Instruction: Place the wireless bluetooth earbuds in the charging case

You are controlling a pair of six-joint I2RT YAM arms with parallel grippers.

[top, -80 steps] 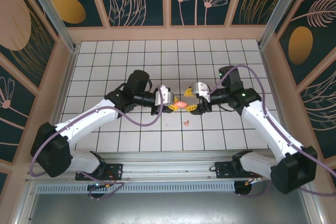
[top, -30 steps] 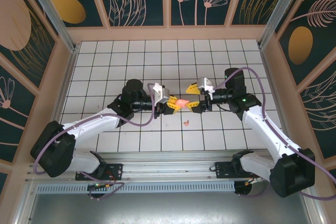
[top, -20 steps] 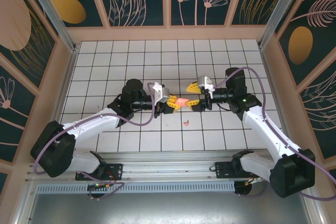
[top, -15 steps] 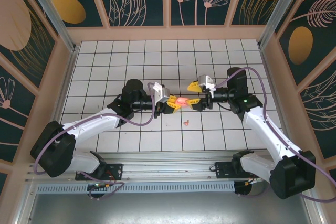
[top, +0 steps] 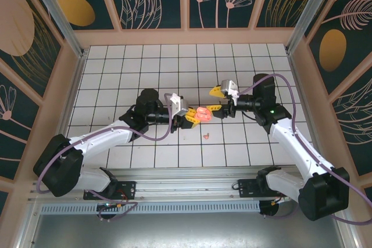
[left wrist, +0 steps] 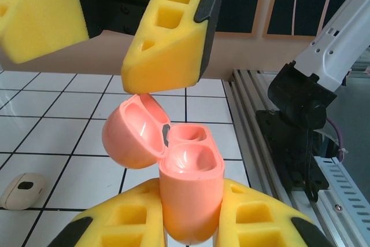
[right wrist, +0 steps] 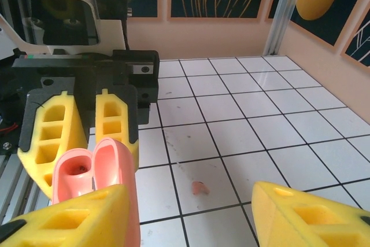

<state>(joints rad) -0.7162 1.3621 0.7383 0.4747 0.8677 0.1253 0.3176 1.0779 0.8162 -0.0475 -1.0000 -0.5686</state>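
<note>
The coral-pink charging case point(left wrist: 191, 195) stands upright with my left gripper point(left wrist: 191, 215) shut on its lower body. Its lid point(left wrist: 132, 134) is hinged open to the left, and both wells are empty. From above, the case point(top: 202, 114) hangs over the middle of the floor between the two arms. My right gripper point(top: 215, 101) is open, and one of its yellow fingers point(left wrist: 167, 33) rests against the top of the lid. In the right wrist view the lid point(right wrist: 115, 172) sits beside my lower left finger point(right wrist: 69, 215). One coral earbud point(right wrist: 199, 188) lies on a tile below the grippers point(top: 206, 136).
A small pale rounded piece with a dark spot point(left wrist: 22, 189) lies on the tiles to the left of the case; I cannot tell what it is. The right arm's base and the rail point(left wrist: 300, 125) stand along the near edge. Wood-framed walls point(top: 186, 36) enclose the white tiled floor.
The case's lid has swung open between the two grippers. My right gripper has drawn back slightly to the right. The left gripper keeps its hold on the case.
</note>
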